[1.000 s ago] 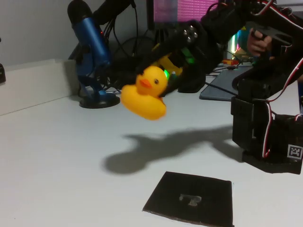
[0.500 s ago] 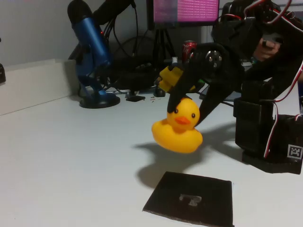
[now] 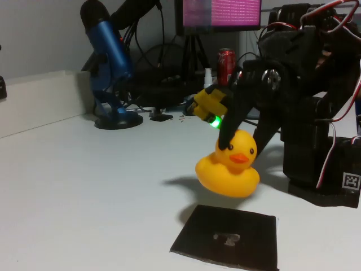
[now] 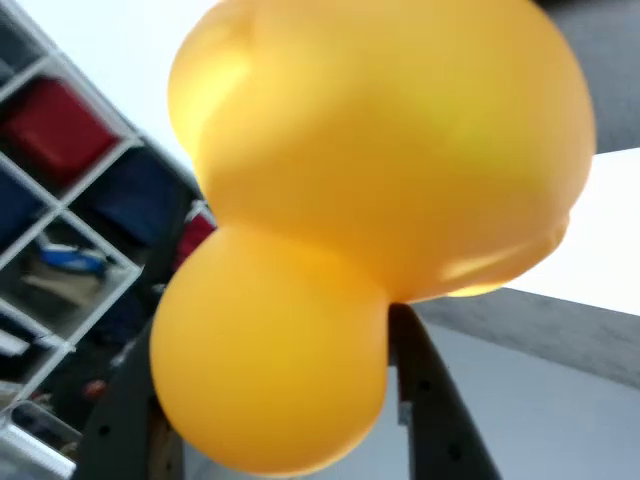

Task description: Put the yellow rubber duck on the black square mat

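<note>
Carried rightward and lower since a second ago, the claw [image 3: 236, 148] pinches the yellow rubber duck [image 3: 229, 169] by its head, dark fingers on either side. It hangs in the air just behind the far edge of the black square mat [image 3: 227, 235], which lies bare on the white counter [image 3: 73, 192]. Pickup is done; lowering and release remain. From its base on the right, the arm reaches leftward and angles down.

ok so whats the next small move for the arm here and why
Probably bring the yellow rubber duck a little toward the camera and down. In the fixed view the gripper holds it by the head, off the table, hanging just behind the far edge of the black square mat, not over the mat's centre mark.
</note>
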Robot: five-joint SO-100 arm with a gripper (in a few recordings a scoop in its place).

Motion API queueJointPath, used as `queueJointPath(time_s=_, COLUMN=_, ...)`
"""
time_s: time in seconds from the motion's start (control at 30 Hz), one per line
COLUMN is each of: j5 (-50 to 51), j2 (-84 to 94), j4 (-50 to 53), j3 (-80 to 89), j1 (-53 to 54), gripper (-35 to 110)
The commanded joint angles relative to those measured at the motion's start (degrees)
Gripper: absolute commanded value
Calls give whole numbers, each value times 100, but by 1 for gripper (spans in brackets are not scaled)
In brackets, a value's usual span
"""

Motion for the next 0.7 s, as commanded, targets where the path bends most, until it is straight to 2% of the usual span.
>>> queueJointPath(time_s=0.0, j5=18, j2=132, j4=18, j3=-62, j1=-149, gripper=14)
queueJointPath(time_s=0.33, j5=18, j2=-229, j4=-1345, j3=-35, j1=-132, gripper=14)
queueJointPath(time_s=0.53, j5=18, j2=-1811, j4=-1292, j3=-483, j1=-158, gripper=14)
queueJointPath(time_s=0.67, j5=18, j2=-2188, j4=-1283, j3=-686, j1=-167, gripper=14)
